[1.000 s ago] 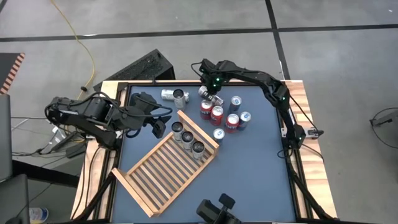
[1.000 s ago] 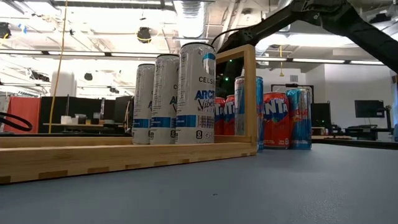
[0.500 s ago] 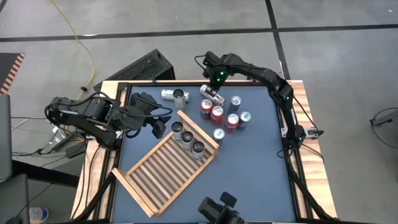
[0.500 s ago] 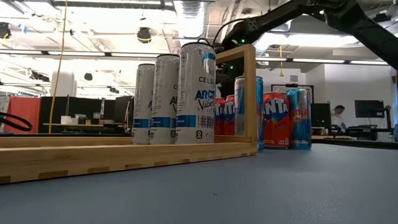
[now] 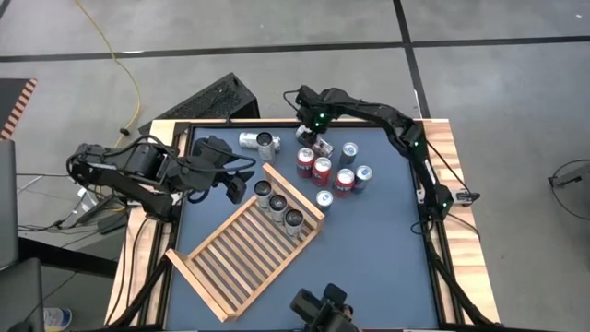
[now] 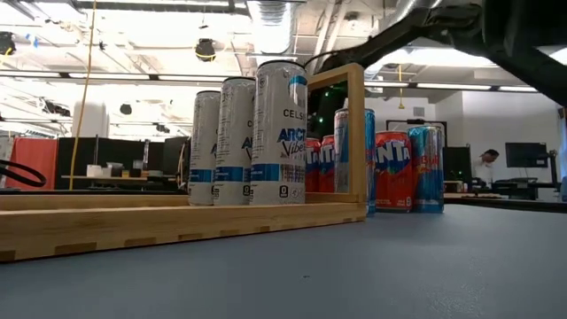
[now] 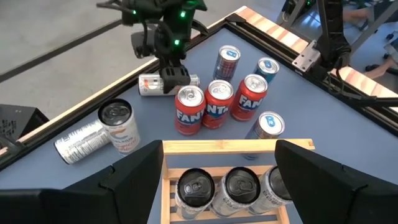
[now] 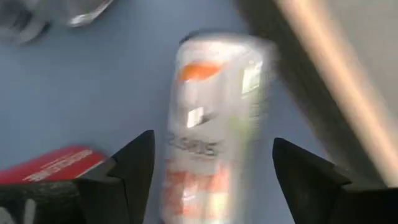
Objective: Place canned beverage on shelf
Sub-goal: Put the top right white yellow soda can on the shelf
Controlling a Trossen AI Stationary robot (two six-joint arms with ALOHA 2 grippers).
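A white can with orange print (image 8: 214, 124) lies on its side on the blue table near the far edge, also seen in the left wrist view (image 7: 151, 84). My right gripper (image 5: 318, 140) hangs over it pointing down, open, one finger on either side of the can with a gap on each side. The light wooden shelf (image 5: 244, 254) lies flat on the near left part of the table. Three tall white cans (image 5: 278, 205) stand at its far end. My left gripper (image 7: 221, 186) waits open above the table's left part.
Three red cans (image 5: 321, 168) and several blue ones (image 5: 351, 152) stand in a cluster just right of my right gripper. Another white can (image 5: 260, 141) lies on its side at the far left. The raised table rim (image 5: 426, 184) runs along the right.
My right gripper has drawn back a little toward the far edge. It has then come down again over the lying white can, and its fingers have opened. The can has stayed on its side in about the same place.
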